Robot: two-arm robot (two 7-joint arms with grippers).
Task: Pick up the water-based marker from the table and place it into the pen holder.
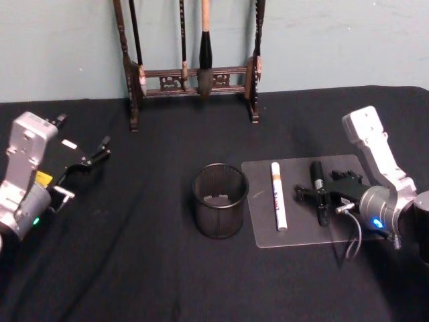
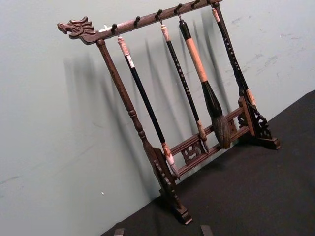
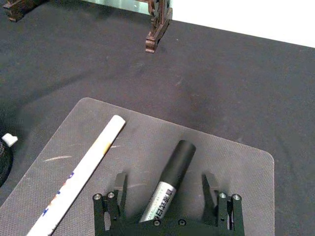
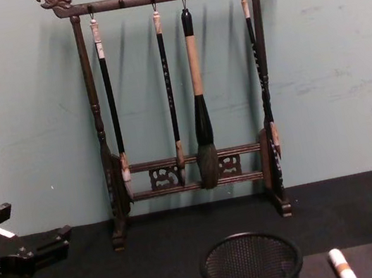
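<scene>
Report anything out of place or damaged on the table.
Nothing stands out. The holder stands upright, the white marker and black marker lie flat on the mat, and the rack's brushes hang straight. The right gripper is open astride the black marker; the left gripper sits idle.

The bench (image 1: 134,268) is covered with a black cloth. A translucent mat (image 1: 301,235) lies flat on the cloth, directly beneath the right end effector (image 1: 324,188). The pen holder (image 1: 220,201) stands upright just beside the mat, on the side toward the left end effector (image 1: 87,166). A dark wooden brush rack (image 1: 194,77) stands at the bench's far edge, well beyond both end effectors.
</scene>
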